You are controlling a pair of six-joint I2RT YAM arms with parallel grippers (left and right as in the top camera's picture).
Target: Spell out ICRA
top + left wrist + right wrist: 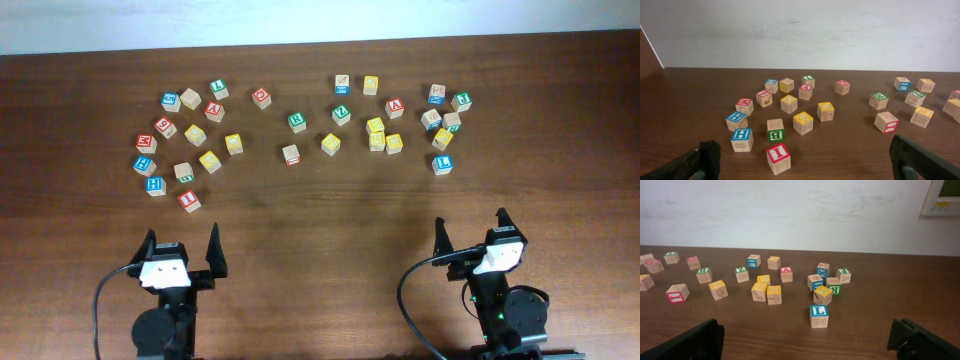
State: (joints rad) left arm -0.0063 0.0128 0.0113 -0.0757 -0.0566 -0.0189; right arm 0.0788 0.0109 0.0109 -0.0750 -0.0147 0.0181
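Many wooden letter blocks lie scattered across the far half of the table. A red I block (189, 200) (778, 157) is the nearest one to my left gripper (181, 246) (805, 162), which is open and empty at the near left. A blue H block (742, 139) and a green B block (775, 129) stand just beyond the I. My right gripper (472, 232) (807, 342) is open and empty at the near right. A blue L block (443, 163) (819, 316) is the closest block to it.
Blocks form a left cluster (190, 135), a loose middle group (296, 122) and a right cluster (440, 120). A wall (800, 30) rises behind the table's far edge. The arm bases (165, 320) (505, 315) sit at the near edge.
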